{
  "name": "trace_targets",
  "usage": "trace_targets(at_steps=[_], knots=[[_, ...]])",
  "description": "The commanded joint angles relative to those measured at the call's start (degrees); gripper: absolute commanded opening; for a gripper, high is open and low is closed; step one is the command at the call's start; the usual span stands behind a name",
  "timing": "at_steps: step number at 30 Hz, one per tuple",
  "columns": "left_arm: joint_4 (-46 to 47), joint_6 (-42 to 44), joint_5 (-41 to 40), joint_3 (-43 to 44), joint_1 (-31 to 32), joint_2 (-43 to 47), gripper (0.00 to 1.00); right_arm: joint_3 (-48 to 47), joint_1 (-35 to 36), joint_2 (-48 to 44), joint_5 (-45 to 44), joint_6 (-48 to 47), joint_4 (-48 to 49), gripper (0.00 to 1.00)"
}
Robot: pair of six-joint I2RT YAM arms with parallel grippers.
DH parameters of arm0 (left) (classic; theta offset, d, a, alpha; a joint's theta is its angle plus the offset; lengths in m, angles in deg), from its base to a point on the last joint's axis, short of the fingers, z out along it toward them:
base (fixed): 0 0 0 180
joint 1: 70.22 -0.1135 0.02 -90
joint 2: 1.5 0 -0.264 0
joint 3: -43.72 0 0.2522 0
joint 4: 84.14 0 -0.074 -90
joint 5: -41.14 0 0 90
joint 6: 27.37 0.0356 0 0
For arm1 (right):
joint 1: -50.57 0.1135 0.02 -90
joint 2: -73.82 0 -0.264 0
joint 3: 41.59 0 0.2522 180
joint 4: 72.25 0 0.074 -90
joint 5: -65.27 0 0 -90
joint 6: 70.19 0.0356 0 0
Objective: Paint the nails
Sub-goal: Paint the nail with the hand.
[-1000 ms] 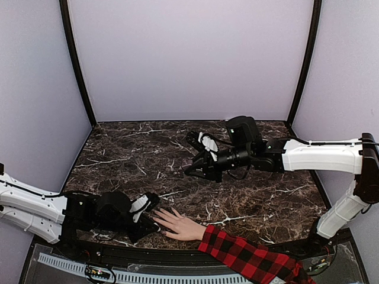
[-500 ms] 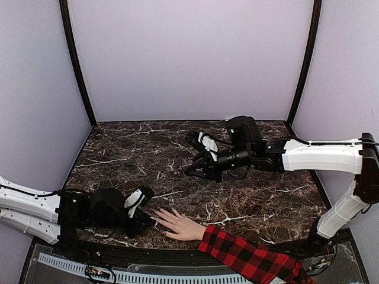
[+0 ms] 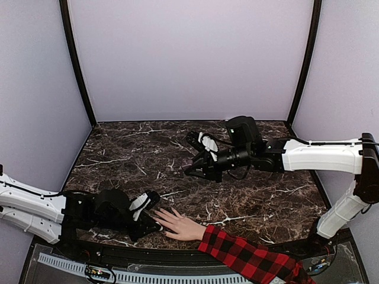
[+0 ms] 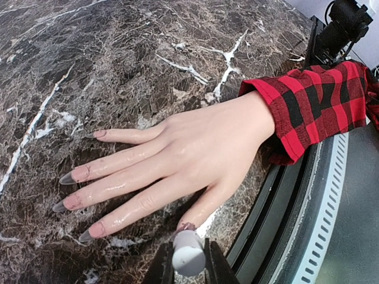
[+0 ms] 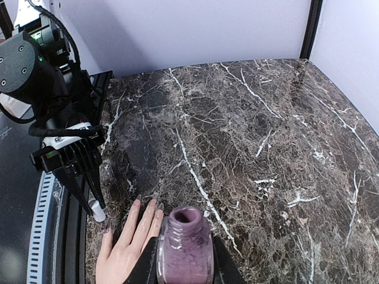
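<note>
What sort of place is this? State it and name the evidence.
Probably a robot test booth: plain lilac walls enclose a marble-patterned table, a white robot arm reaches over it, and a mannequin-like hand lies there.

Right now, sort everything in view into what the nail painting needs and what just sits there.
For the job:
- long nails of the pale mannequin hand in a red-and-black plaid sleeve
- white cylindrical polish-brush cap, pinched in the left fingers
- open purple glass polish bottle, held in the right fingers

Just there:
- dark veined marble tabletop
- lilac walls
- white perforated edge strip
</note>
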Motion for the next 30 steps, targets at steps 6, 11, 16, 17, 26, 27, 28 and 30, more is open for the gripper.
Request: trace_targets(at_steps=[6, 11, 16, 17, 26, 27, 28, 30], knots=[[-0.7, 0.6, -1.5, 1.7, -0.2, -1.5, 0.00, -0.4, -0.4, 0.0, -0.2, -0.3, 1.4, 0.00], [-1.5, 0.3, -2.3, 1.6, -0.5, -1.7, 0.00, -0.5, -0.4, 0.0, -0.2, -0.3, 1.4, 0.00], [-4.0, -0.1, -3.4, 1.3, -0.7, -0.8, 0.00, -0.5, -0.4, 0.0, -0.1, -0.3, 1.3, 0.00], [-4.2, -0.2, -3.6, 1.4, -0.8, -0.7, 0.00, -0.6, -0.4, 0.0, -0.1, -0.3, 1.3, 0.00], [-5.8, -0.5, -4.0, 1.0, -1.1, 0.3, 0.00, -0.6, -0.4, 0.2, 0.0, -0.3, 1.3, 0.00], [-6.1, -0.6, -4.1, 1.0, -1.1, 0.5, 0.00, -0.6, -0.4, 0.2, 0.0, -0.3, 1.4, 0.00], [-6.2, -0.6, -4.3, 0.9, -1.1, 1.0, 0.00, -0.6, -0.4, 0.2, 0.0, -0.3, 1.4, 0.00], [-6.7, -0.8, -4.7, 0.9, -1.2, 1.6, 0.00, -0.5, -0.4, 0.3, 0.0, -0.3, 1.5, 0.00]])
